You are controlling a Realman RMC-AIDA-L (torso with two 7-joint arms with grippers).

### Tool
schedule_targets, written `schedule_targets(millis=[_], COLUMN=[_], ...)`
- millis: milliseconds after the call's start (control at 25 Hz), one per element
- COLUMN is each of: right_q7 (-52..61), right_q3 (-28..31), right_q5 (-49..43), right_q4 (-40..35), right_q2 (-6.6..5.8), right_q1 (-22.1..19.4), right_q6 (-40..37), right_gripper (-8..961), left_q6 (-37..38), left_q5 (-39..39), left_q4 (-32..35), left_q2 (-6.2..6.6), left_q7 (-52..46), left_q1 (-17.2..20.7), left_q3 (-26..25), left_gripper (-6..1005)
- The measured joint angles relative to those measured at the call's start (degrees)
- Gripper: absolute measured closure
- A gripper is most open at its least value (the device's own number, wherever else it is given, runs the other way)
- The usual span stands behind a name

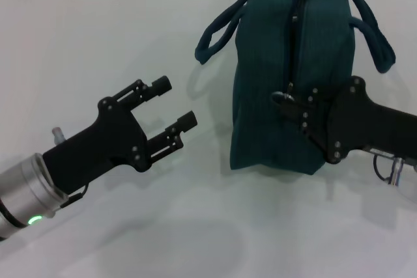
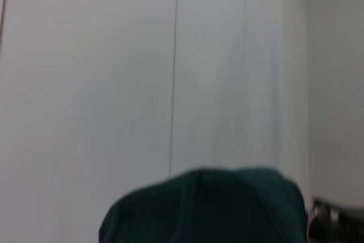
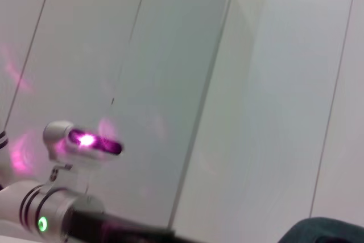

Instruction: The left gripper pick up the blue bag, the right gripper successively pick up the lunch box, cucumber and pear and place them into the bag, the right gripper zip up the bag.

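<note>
My right pincer point(image 1: 293, 103) is pinched on the zipper pull point(image 1: 281, 96) at the blue bag point(image 1: 287, 69)'s front end, the bag upright on the counter point(image 1: 98, 43) at 1 o'clock. I'd drag steadily along the zipper line without tipping it. My left pincer point(image 1: 174, 105) hangs wide open and empty at 9 o'clock of the bag, apart from it.

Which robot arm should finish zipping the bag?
Probably the right gripper: it's already at the zipper pull on the blue bag. The left gripper is open, beside the bag, touching nothing.
</note>
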Motion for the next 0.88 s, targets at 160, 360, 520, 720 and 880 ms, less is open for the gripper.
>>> schedule_targets(millis=[160, 360, 520, 720, 880], right_q7=[-0.5, -0.3, -0.3, -0.2, -0.2], right_q3=[0.0, 0.0, -0.1, -0.3, -0.5], right_q5=[0.6, 0.7, 0.7, 0.8, 0.8], right_q4=[0.0, 0.4, 0.4, 0.5, 0.5], right_q2=[0.00, 0.00, 0.00, 0.00, 0.00], right_q1=[0.9, 2.0, 2.2, 2.3, 2.1], right_q6=[0.0, 0.9, 1.7, 1.6, 1.6], right_gripper=[915, 913, 912, 910, 909], left_q6=[-2.7, -3.7, -4.1, -8.3, -10.9], left_q5=[2.7, 6.8, 7.2, 6.7, 6.7], left_q4=[-0.9, -2.9, -4.0, -4.5, -5.8], left_q2=[-0.20, -0.21, -0.21, -0.74, -0.64], left_q7=[1.1, 0.1, -0.9, -2.5, -4.6], left_q1=[-0.5, -3.5, -5.3, -7.0, -8.9], left_q3=[0.2, 1.1, 3.3, 3.7, 3.7], left_gripper=[436, 441, 445, 450, 454])
